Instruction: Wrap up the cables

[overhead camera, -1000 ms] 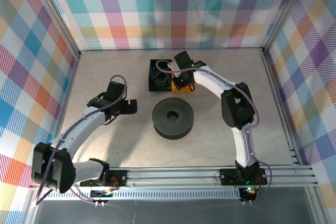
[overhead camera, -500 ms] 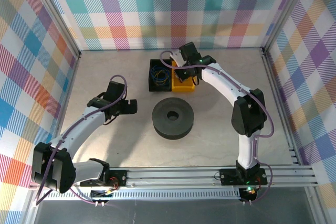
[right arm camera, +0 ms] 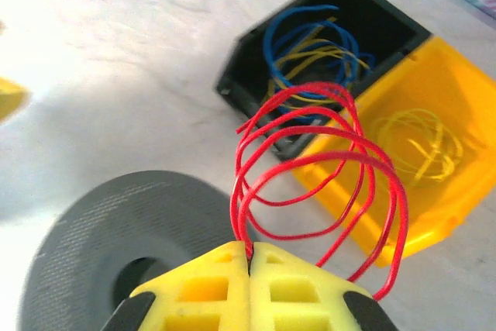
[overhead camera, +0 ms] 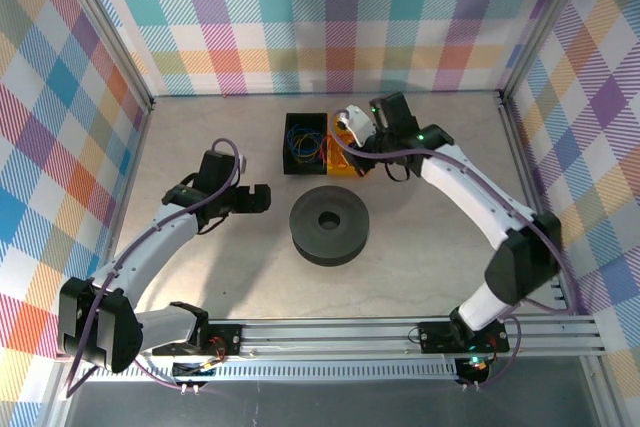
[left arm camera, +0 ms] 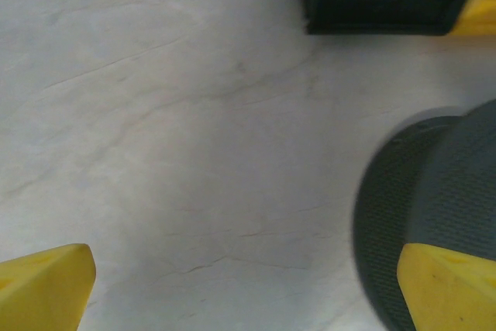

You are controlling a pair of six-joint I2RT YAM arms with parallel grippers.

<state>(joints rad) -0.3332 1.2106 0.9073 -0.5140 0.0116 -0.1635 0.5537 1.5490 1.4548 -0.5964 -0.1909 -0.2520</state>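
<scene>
Red wire in loose loops: the red cable [right arm camera: 319, 156] rose from between the yellow pads of the right end effector [right arm camera: 249, 255], which were pressed together on its lower end. The right wrist view gave that grip plainly. It set the coil against the seam between the black bin [right arm camera: 240, 75], holding blue and yellow wires [right arm camera: 310, 44], and the yellow bin [right arm camera: 438, 83], with the black spool [right arm camera: 101, 246] low and to the left.

From the top external view the red cable [overhead camera: 338, 152] was a thin tangle over the yellow bin [overhead camera: 350, 169], just below the right end effector [overhead camera: 352, 127] and too fine to trace. That view placed the spool [overhead camera: 330, 225] mid-bench, in front of both bins.

The left wrist view showed the left end effector [left arm camera: 244, 288] with fingers wide apart over bare bench [left arm camera: 194, 114], the spool's edge [left arm camera: 434, 191] by one finger.

A second earlier the right arm was folded, with its elbow near the spool. It had since stretched out to the right, the wrist shifting rightward. The left end effector [overhead camera: 255, 199] had edged slightly toward the spool. The spool and bins had not moved.
</scene>
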